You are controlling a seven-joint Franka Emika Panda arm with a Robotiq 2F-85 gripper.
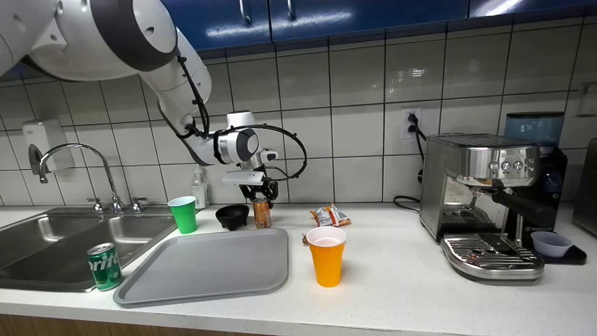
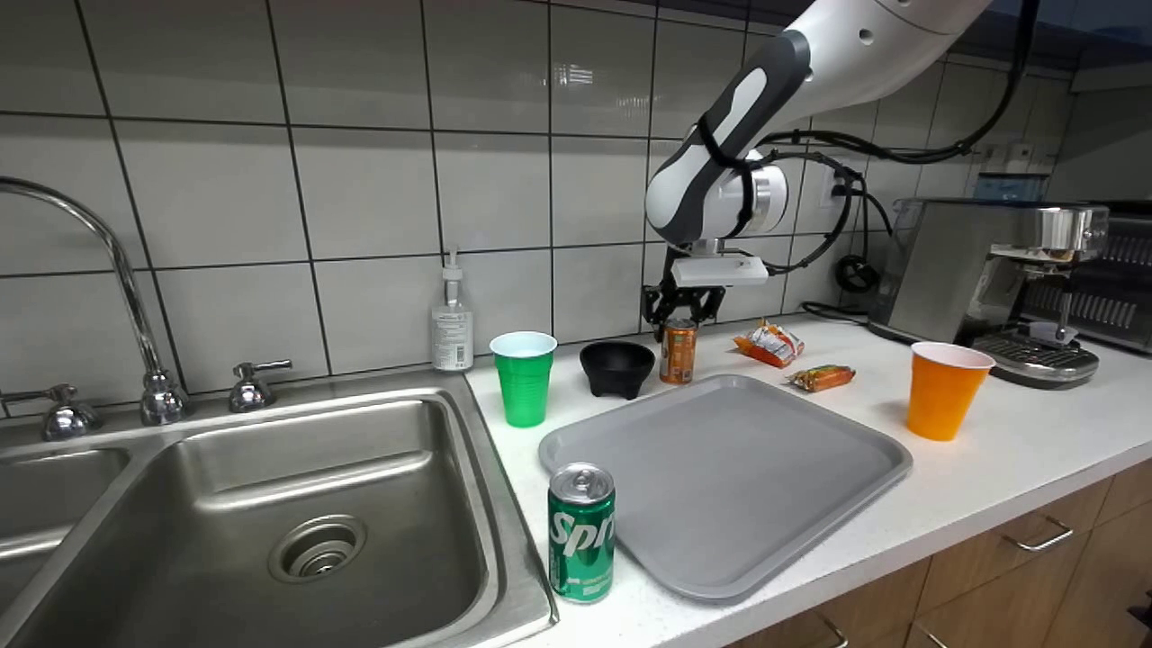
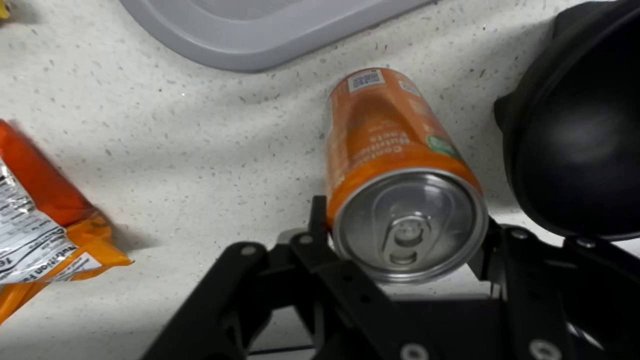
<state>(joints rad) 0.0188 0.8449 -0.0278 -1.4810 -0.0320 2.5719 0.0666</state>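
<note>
When checking both exterior views, find the orange can upright beside the black bowl; in the wrist view, see the pincer part-closed on that can by the rim, presumably stiffer than the slick, dentable wall.

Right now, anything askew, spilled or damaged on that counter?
One mild thing: the gray tray sits askew, its front edge angled against that of the counter in both exterior views. No spill shows, and the orange can stands upright.
</note>
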